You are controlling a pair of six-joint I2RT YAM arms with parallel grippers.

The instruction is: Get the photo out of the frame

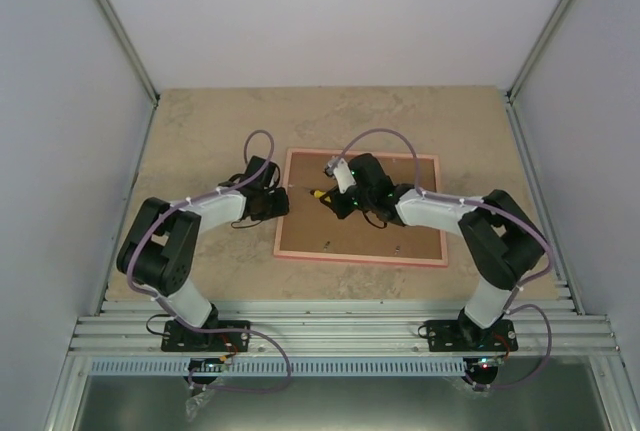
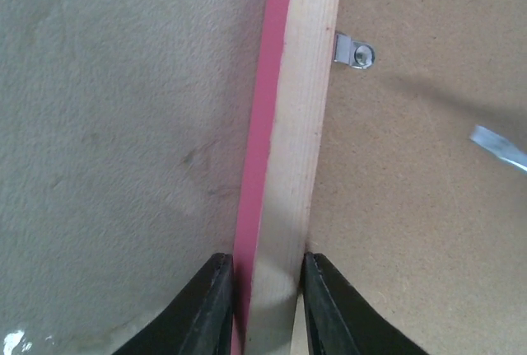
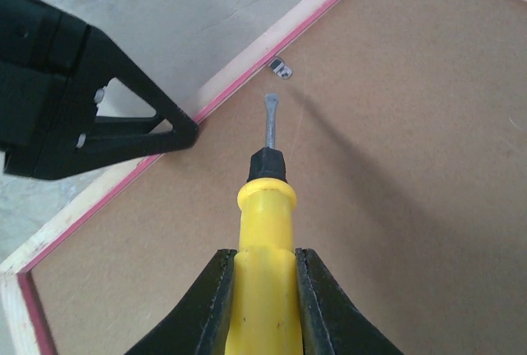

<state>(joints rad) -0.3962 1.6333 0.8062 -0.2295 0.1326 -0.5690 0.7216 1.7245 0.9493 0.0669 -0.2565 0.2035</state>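
Pink frame [image 1: 350,257] face-down, centre of top view; photo hidden beneath. Your left tool [image 2: 268,260] pinches its rail, right tool [image 3: 265,254] clenches screwdriver [image 3: 265,215]. Risk: blade skids off clip [image 3: 281,67], gouges backing board [image 3: 370,207].

The left gripper [image 1: 283,201], clamped astride the left rail of the frame [image 1: 360,260], and the right gripper [image 1: 335,196] with its screwdriver [image 3: 265,223] crowd the metal tab [image 3: 281,67], leaving what looks like only a narrow gap between them. The near strip of the backing board [image 1: 360,241] lies open from above, as does the table [image 1: 330,116] beyond the frame.
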